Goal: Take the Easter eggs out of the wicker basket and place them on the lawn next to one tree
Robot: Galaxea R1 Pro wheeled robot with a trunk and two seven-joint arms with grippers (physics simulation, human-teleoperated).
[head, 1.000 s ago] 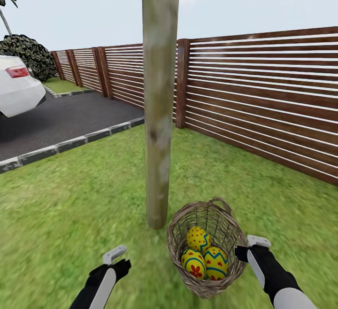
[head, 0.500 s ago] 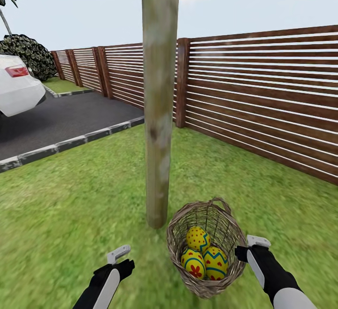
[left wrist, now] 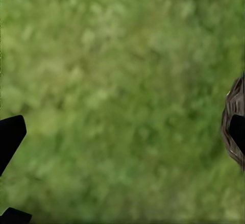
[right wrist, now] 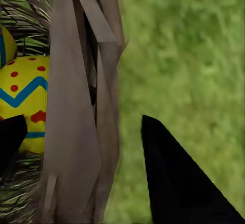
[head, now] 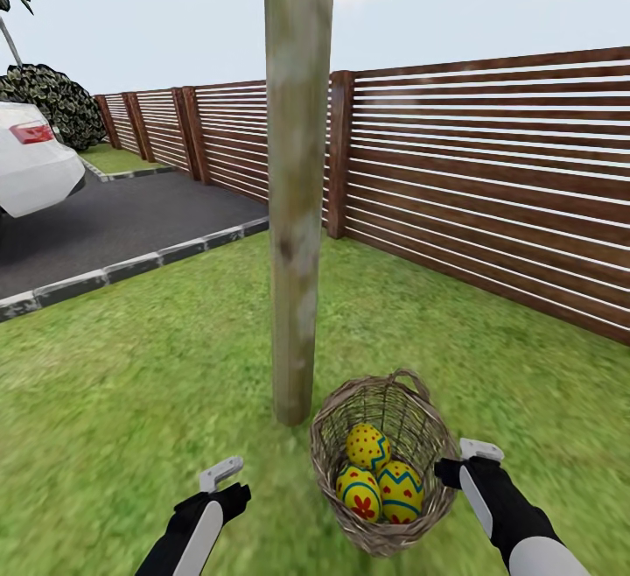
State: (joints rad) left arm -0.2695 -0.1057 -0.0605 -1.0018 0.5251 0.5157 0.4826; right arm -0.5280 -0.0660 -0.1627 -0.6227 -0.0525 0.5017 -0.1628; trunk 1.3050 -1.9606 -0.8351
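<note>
- While my right gripper [right wrist: 76, 132] has one finger inside the basket [head: 382, 462] and one outside, pinching the rim wall, a pull or a tilt could tip the basket over, I judge.
- If it tips, the eggs [head: 378, 481] may roll out on the lawn [head: 157, 366] wherever they like; they are round and the grass will not stop them soon.
- All three eggs lie in the basket, touching each other; the basket stands on the lawn just beside the tree [head: 297, 182].
- Each egg has its long axis leaning up, with the narrow end toward the fence [head: 490, 182]. The basket stands almost upright, mouth up, leaning a little to me.
- My left gripper [head: 214, 481] hangs over bare grass with jaws spread and empty, apart from the basket.
- If I release the rim carelessly, the basket may rock.
</note>
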